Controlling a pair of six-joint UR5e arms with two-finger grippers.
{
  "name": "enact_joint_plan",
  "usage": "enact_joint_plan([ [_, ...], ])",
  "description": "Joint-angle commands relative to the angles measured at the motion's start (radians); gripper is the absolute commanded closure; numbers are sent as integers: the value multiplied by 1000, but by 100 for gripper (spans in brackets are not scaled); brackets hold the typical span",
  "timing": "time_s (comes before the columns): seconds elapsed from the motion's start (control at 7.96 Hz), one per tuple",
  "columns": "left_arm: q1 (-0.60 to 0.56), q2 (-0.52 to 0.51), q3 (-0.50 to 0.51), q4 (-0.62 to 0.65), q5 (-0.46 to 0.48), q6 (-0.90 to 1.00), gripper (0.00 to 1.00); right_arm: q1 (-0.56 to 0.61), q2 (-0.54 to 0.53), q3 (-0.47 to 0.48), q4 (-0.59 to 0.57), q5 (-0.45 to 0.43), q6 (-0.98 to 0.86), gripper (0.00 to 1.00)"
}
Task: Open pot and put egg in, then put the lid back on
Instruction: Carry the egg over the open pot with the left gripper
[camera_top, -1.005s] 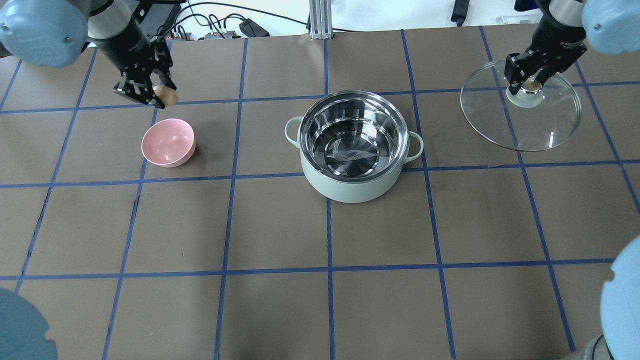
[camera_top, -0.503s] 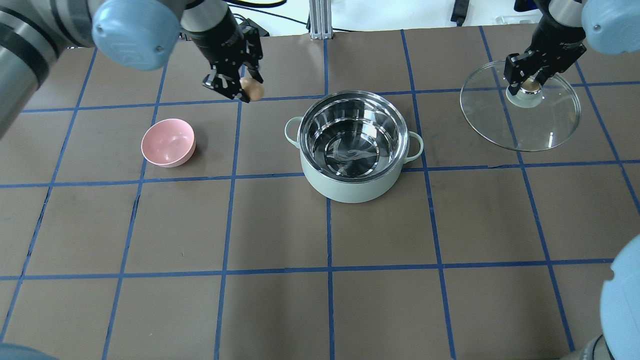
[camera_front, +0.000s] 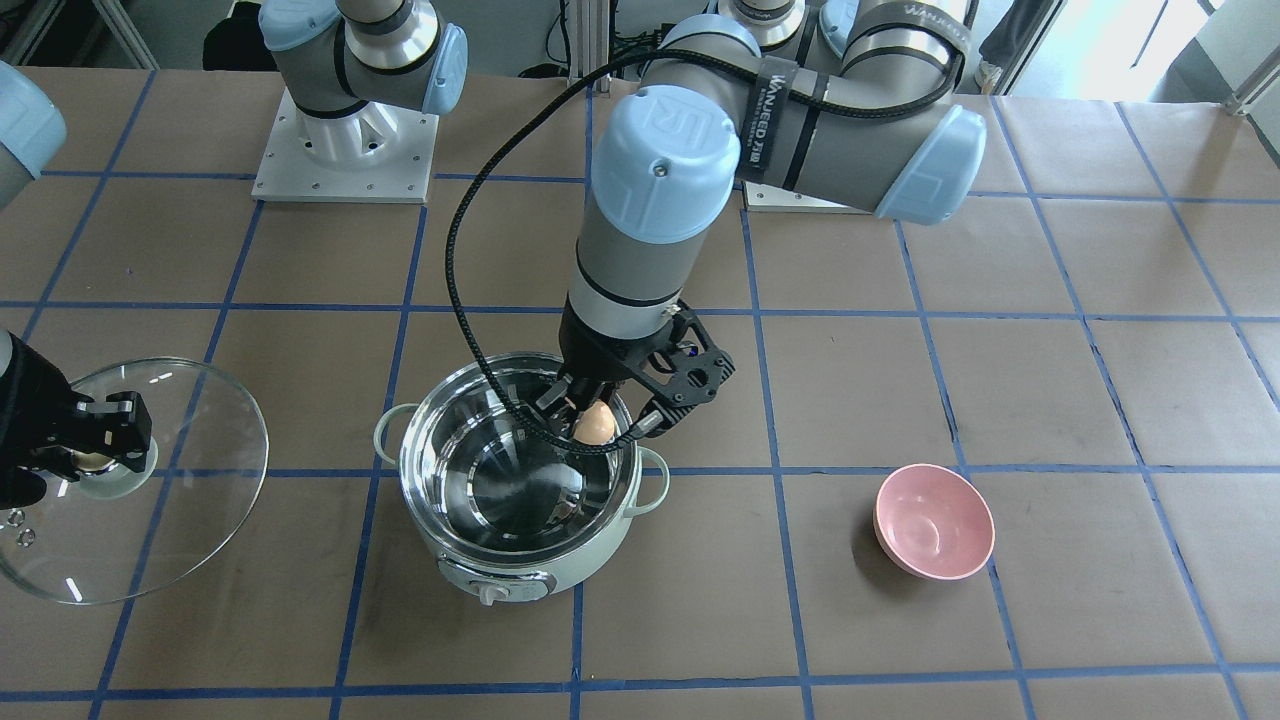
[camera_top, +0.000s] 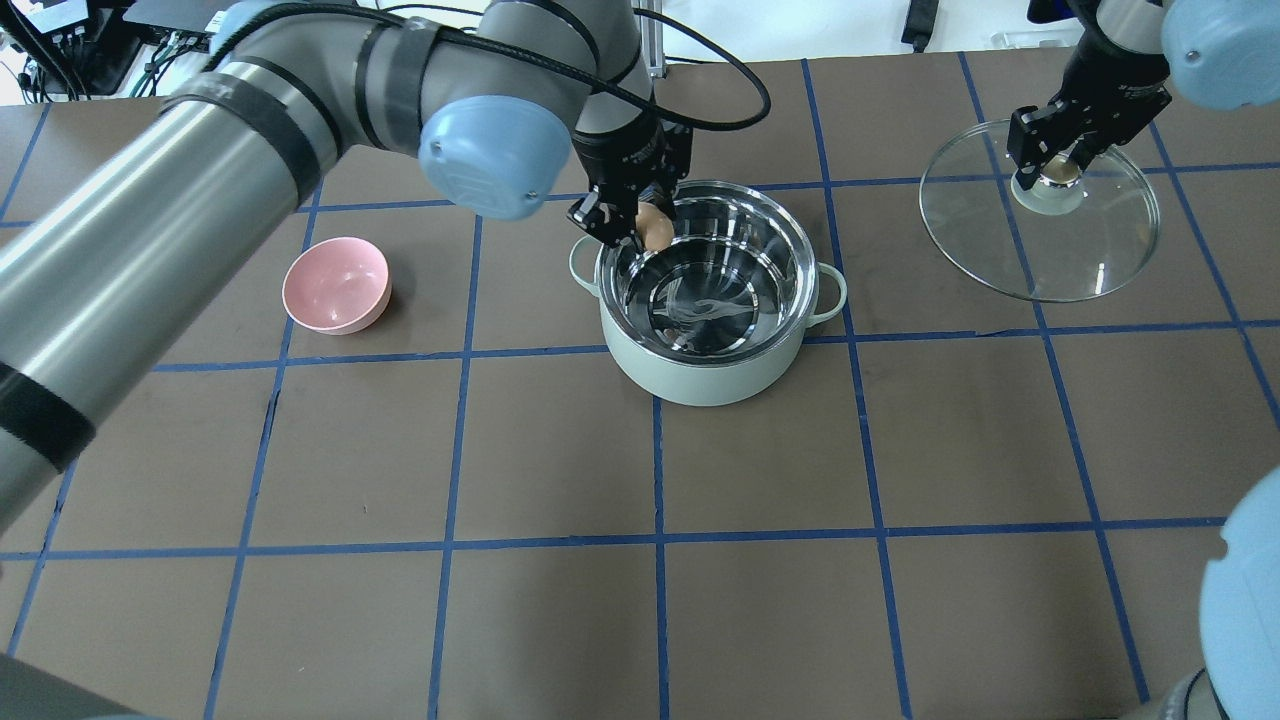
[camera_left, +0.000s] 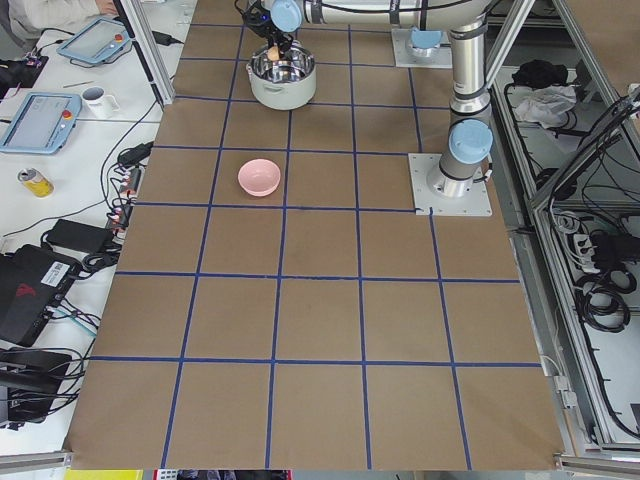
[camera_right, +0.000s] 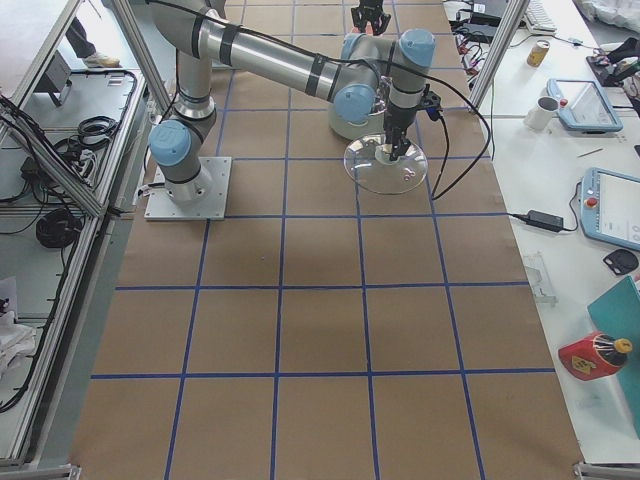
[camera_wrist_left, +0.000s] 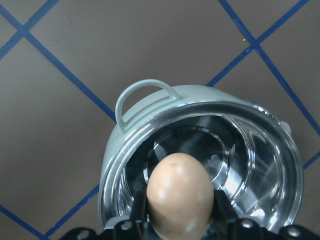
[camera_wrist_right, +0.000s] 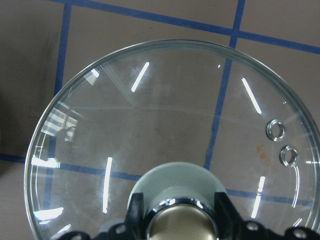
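Hanging over the pot's rim, the left hand (camera_front: 598, 425) pinches the egg (camera_wrist_left: 180, 199) btw its two fingers, one finger on each side. Egg is light brown, held up in the air, touching neither steel nor surface. In the left wrist view it sits well inside the edge of the pot (camera_top: 705, 378), on the side away from the loop handle (camera_wrist_left: 145, 97). In the overhead view it's by the pot's far-left rim, i.e. the side toward the pink bowl (camera_top: 337, 285).

Pot stands upright near the middle of the brown surface (camera_top: 560, 450), lid off, shiny steel interior exposed. Its control knob (camera_front: 489, 594) faces the operators' side.

Right hand (camera_top: 1060, 172) is clamped on the beige-gold knob (camera_wrist_right: 182, 226) of the lid (camera_top: 1060, 255). Lid is out to the robot's right, well apart from the pot. Clear glass, so the blue tape lines (camera_wrist_right: 220, 115) show thru it. Two small vent holes sit near the rim. The lid's edge hangs clear of the surface.

Pink bowl is mouth-up on the surface, well apart from the pot on the robot's left.
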Motion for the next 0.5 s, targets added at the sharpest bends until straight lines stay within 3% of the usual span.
enact_joint_plan([
  [0.0,-69,-80,-5,34,29,-2,100,-1,3,0,-5,-1,0,100],
  [0.38,-78,-132,-3,125,22,-87,100,1,3,-2,-6,0,-6,100],
])
